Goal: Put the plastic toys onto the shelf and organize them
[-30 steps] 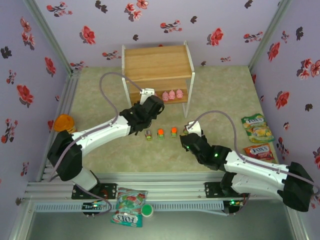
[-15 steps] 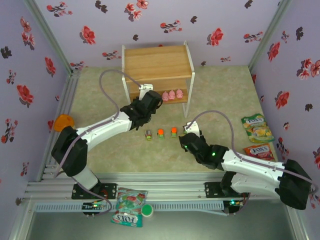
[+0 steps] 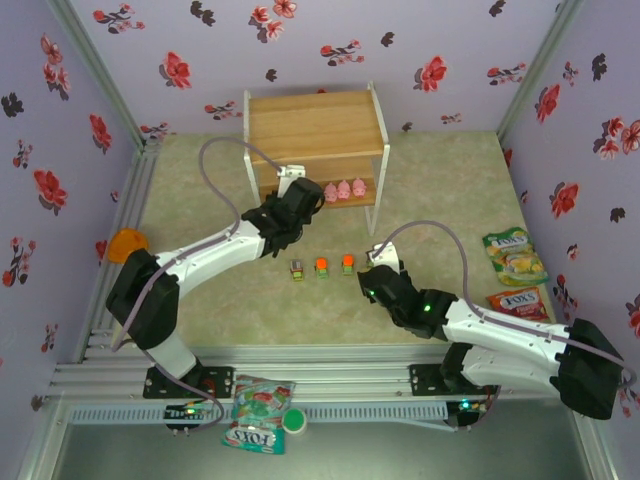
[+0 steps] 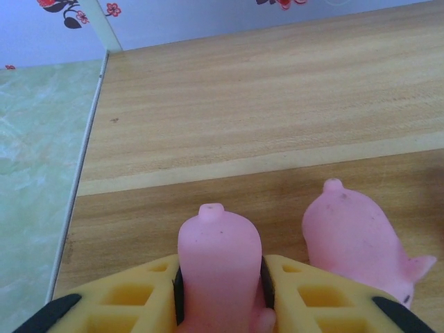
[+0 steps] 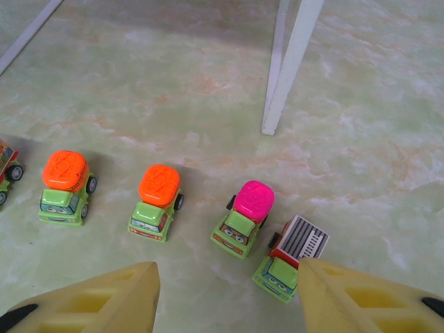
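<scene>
My left gripper is shut on a pink pig, which rests on the lower board of the shelf. A second pig stands close to its right. From above, the left gripper reaches under the shelf's top board, beside three pigs. My right gripper hangs open over the floor. A pink-topped car sits ahead of its gap, and a grey-topped car is by its right finger. Two orange-topped cars stand further left.
A white shelf leg stands just beyond the cars. Candy bags lie at the right wall and another on the near rail. An orange-lidded jar sits at the left edge.
The left gripper has carried the pig slightly forward at the shelf. The right gripper has hardly moved.
</scene>
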`<state>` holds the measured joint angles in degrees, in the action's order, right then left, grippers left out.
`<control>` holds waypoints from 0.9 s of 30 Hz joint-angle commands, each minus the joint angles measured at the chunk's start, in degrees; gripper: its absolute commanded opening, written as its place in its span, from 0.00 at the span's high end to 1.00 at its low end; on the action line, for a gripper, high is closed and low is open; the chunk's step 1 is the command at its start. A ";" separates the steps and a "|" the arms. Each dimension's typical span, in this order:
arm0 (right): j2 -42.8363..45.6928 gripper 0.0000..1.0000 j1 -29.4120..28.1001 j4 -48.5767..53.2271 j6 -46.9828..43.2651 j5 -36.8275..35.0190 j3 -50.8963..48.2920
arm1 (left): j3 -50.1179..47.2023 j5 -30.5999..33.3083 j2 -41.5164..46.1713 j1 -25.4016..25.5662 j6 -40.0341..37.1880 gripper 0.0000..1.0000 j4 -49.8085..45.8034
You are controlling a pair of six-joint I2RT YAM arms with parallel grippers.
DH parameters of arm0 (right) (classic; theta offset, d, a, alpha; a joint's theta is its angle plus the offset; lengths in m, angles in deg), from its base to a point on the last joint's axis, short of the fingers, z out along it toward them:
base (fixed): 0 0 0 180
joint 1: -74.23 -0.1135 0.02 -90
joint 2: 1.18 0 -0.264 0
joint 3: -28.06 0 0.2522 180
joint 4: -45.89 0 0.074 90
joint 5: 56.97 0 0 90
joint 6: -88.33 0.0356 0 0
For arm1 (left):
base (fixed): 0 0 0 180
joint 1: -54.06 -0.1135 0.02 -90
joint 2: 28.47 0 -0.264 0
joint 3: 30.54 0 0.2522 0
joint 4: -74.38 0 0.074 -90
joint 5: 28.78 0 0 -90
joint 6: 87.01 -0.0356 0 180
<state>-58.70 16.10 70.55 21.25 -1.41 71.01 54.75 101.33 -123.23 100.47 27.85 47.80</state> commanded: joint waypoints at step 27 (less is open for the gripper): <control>-0.52 0.44 0.30 -0.44 -0.51 -0.28 0.69 | 1.13 1.99 -1.24 -1.06 1.15 0.54 -0.01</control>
<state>-58.77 16.12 70.55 21.25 -1.41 71.01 54.97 101.75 -124.10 99.80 28.11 47.97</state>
